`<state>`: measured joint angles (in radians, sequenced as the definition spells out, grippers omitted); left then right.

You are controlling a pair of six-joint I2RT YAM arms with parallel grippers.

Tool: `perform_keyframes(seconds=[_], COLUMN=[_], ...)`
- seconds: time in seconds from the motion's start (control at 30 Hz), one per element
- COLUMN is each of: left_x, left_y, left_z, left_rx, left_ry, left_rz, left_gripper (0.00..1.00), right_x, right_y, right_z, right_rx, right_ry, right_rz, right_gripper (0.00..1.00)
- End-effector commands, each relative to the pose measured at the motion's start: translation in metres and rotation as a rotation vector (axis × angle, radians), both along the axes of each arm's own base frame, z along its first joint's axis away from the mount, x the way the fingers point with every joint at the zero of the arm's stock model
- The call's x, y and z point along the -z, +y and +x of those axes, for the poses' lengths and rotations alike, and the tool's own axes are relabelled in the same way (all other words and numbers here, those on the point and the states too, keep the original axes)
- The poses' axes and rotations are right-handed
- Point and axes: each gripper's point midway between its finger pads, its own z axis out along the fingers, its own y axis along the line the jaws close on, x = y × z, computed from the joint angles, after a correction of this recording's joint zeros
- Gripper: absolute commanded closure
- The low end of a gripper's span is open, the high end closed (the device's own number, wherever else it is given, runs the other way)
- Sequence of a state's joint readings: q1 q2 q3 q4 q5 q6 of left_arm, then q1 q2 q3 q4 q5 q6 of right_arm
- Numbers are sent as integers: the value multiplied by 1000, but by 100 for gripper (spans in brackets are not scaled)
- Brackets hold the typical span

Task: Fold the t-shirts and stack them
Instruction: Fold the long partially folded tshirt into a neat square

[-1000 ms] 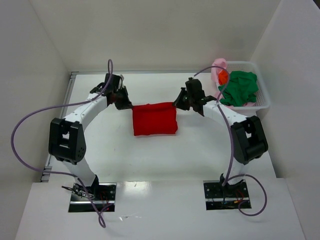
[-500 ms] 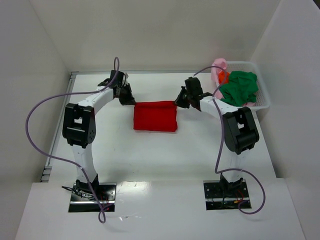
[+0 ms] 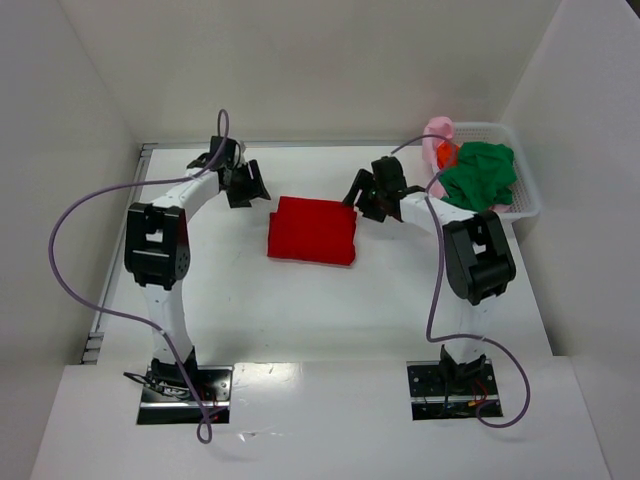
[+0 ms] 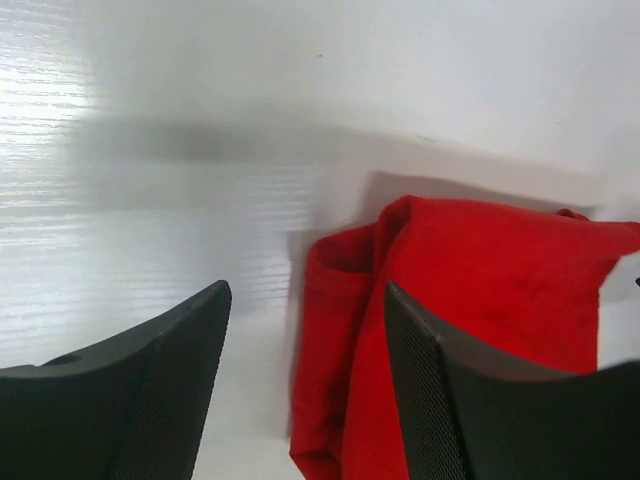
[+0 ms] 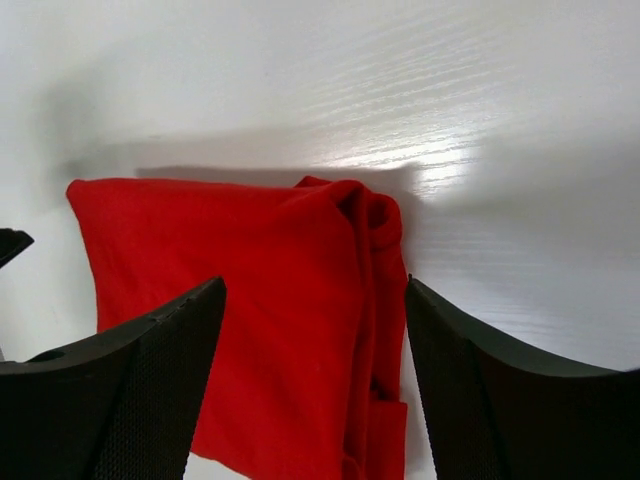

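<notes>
- the table (image 3: 300,300) is bare white on the near side and to the left of the cloth, so i have open room there. walls close in on the left, the far side and the right.
- the basket (image 3: 527,205) sits in the far right corner, hard against the right wall, with no room to come at it from that side.
- the red t-shirt (image 3: 312,230) lies mid-table as a folded rectangle. its long axis runs across the table, slightly skewed, and layered folded edges show at both far corners in the wrist views.
- the green t-shirt (image 3: 478,177) is heaped on top in the basket, the nearest loose one to reach.
- the pink t-shirt (image 3: 437,135) hangs over the basket's far left rim, and the orange t-shirt (image 3: 446,155) is a small patch tucked between pink and green.
- the right gripper (image 3: 362,195) sits just beside the red shirt's far right corner, jaws apart and holding nothing. the basket lies to its right, so i judge this arm the one to fetch next, and the green heap the likely pick.
- the left gripper (image 3: 243,185) is just off the far left corner, jaws apart and empty. it is well apart from the basket, with the red shirt between.
</notes>
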<state>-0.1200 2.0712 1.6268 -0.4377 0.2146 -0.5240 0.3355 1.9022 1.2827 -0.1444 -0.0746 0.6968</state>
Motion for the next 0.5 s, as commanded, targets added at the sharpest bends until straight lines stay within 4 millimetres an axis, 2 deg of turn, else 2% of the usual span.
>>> perform_keyframes(seconds=[0.0, 0.03, 0.07, 0.1, 0.17, 0.2, 0.23, 0.3, 0.33, 0.37, 0.47], left_x=[-62, -68, -72, -78, -81, -86, -75, -75, -68, -54, -44], left_y=[-8, -10, -13, -19, -31, -35, -41, -54, -54, -59, -66], left_z=[1, -3, -7, -16, -26, -30, -39, -51, -55, -66, -77], left_rx=[55, 67, 80, 101, 140, 152, 169, 192, 191, 196, 216], left_ry=[-161, -173, -186, -197, -207, -223, -191, -188, -170, -127, -113], left_rz=[-30, -46, -61, -99, -128, -131, -138, -148, -146, -149, -171], left_gripper=[29, 29, 34, 38, 49, 64, 71, 83, 90, 91, 92], right_x=[-57, -58, -62, -73, -68, -71, -60, -55, -50, -45, -28], right_y=[-8, -11, -12, -11, -7, -4, -3, 4, 7, 17, 35], right_z=[8, 4, 2, -1, -10, -12, -20, -29, -36, -44, -61], right_rx=[32, 39, 40, 32, 3, -3, -18, -33, -36, -62, -100], right_ry=[-147, -154, -167, -190, -169, -170, -141, -125, -115, -102, -68], right_rz=[20, 16, 21, 36, 53, 79, 83, 103, 110, 107, 127], right_gripper=[22, 22, 24, 32, 44, 56, 61, 69, 70, 72, 75])
